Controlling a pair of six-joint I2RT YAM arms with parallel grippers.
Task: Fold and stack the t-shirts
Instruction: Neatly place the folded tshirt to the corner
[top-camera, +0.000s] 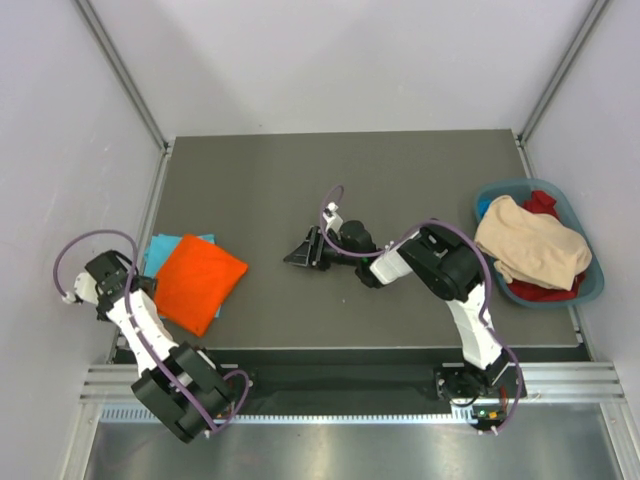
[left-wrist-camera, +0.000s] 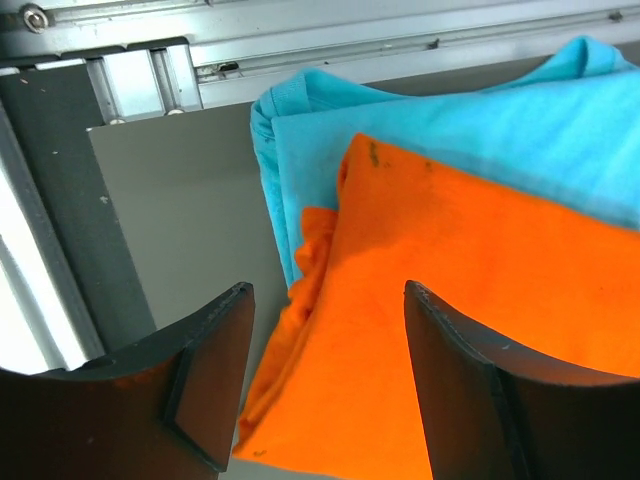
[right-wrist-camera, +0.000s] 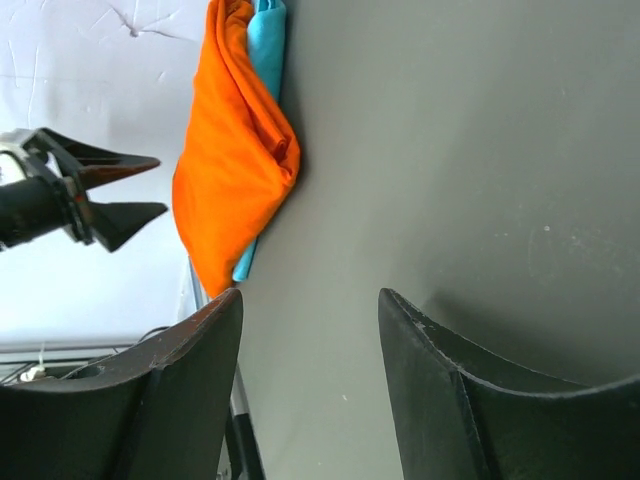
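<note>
Presently, the orange shirt is seen folded at the near-left corner of the bench, laid on top of the blue shirt. Only a strip of the blue shirt is left showing, along the far and left sides of the orange one. From the left wrist, a rounded fold of the blue shirt is seen beyond the orange edge, and a few small dark specks are made out on the orange cloth near that edge.

The left claw is held just left of the pile, pointed at it. Its jaws are spread wide and nothing is gripped between them; from the right wrist, both fingers are seen splayed apart and clear of the cloth.

The right claw is held out over the middle of the bench, well apart from the shirts and pointed left toward them. Its jaws are parted to a middling width, with only bare bench seen between them.

At the right edge of the bench a blue basket is set, in which a beige cloth is heaped over a red cloth.
</note>
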